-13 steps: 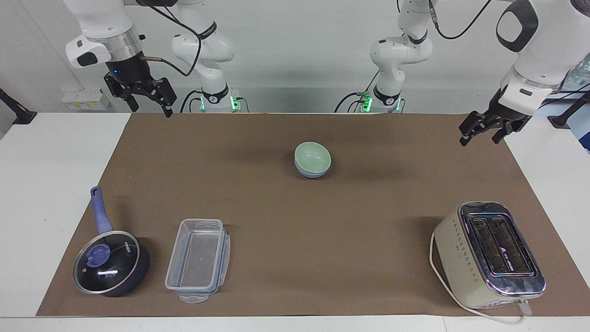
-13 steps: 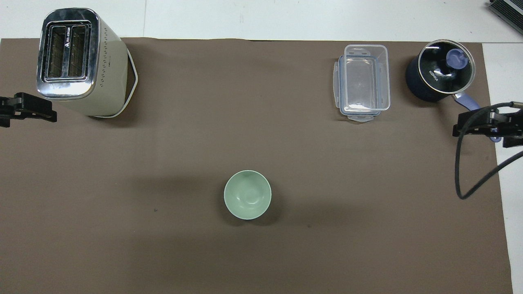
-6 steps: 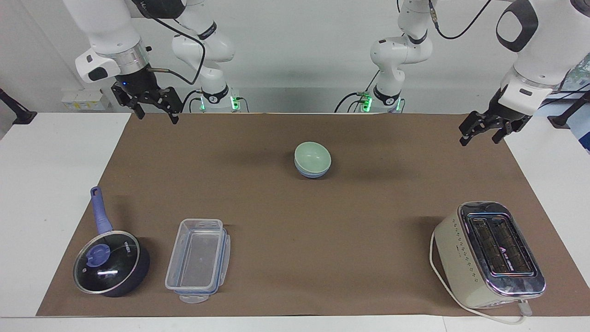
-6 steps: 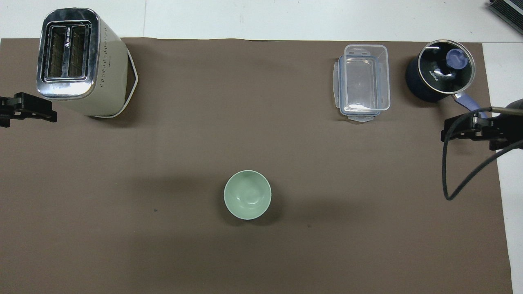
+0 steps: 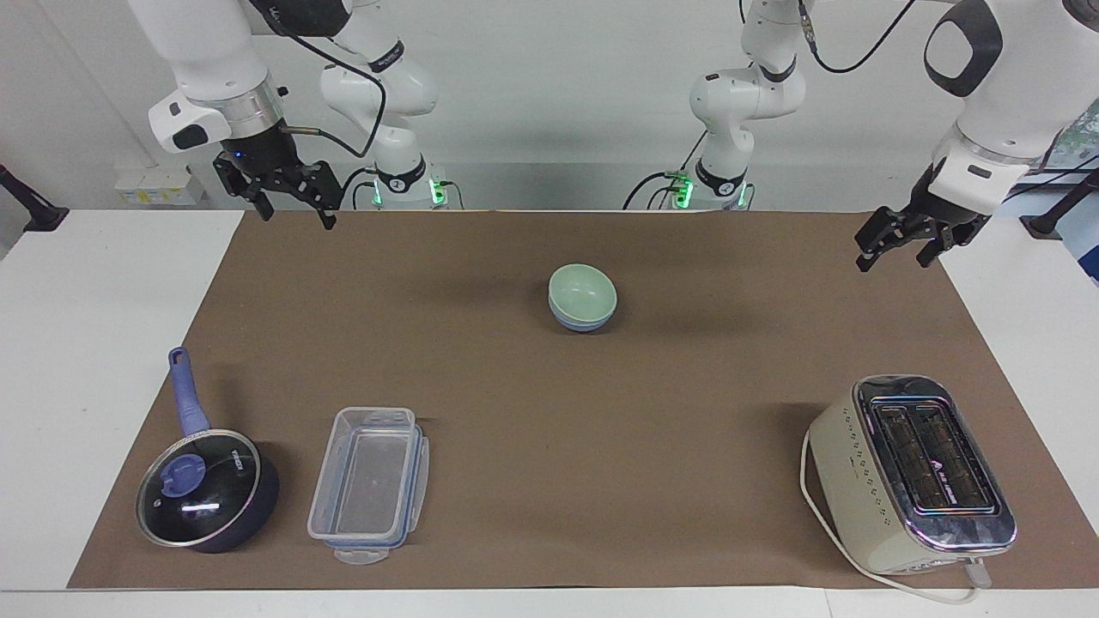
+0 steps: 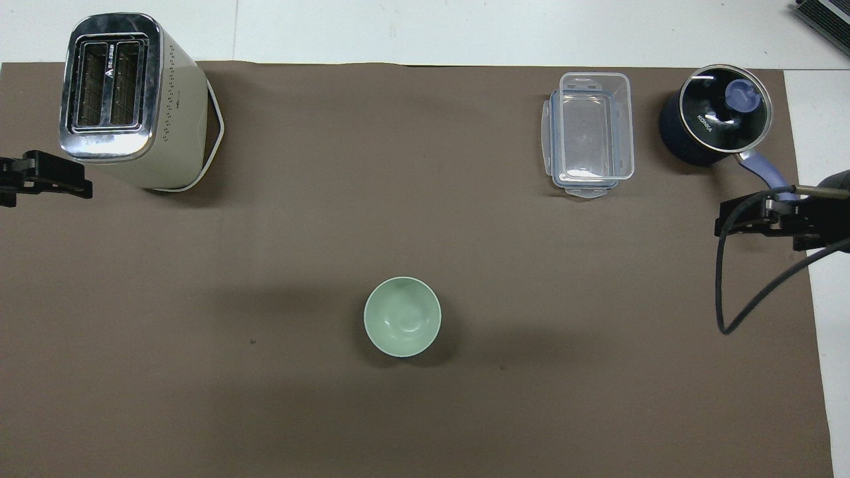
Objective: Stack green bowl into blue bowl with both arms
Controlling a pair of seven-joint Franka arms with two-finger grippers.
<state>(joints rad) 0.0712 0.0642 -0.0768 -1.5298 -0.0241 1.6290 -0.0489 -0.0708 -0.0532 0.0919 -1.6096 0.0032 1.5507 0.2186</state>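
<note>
The green bowl [image 5: 583, 292] sits nested inside the blue bowl [image 5: 582, 324] on the brown mat, mid-table and nearer to the robots. In the overhead view only the green bowl [image 6: 402, 317] shows; it hides the blue bowl. My right gripper [image 5: 298, 216] hangs open and empty in the air over the mat's side edge at the right arm's end; it also shows in the overhead view [image 6: 727, 224]. My left gripper [image 5: 893, 260] hangs open and empty over the mat's edge at the left arm's end; it also shows in the overhead view [image 6: 60, 184]. Both are well apart from the bowls.
A cream toaster [image 5: 914, 472] stands far from the robots at the left arm's end. A dark blue saucepan with glass lid [image 5: 206, 489] and a clear plastic container [image 5: 369, 485] sit far from the robots at the right arm's end.
My right gripper has shifted a little. The left gripper and the stacked bowls have not moved.
</note>
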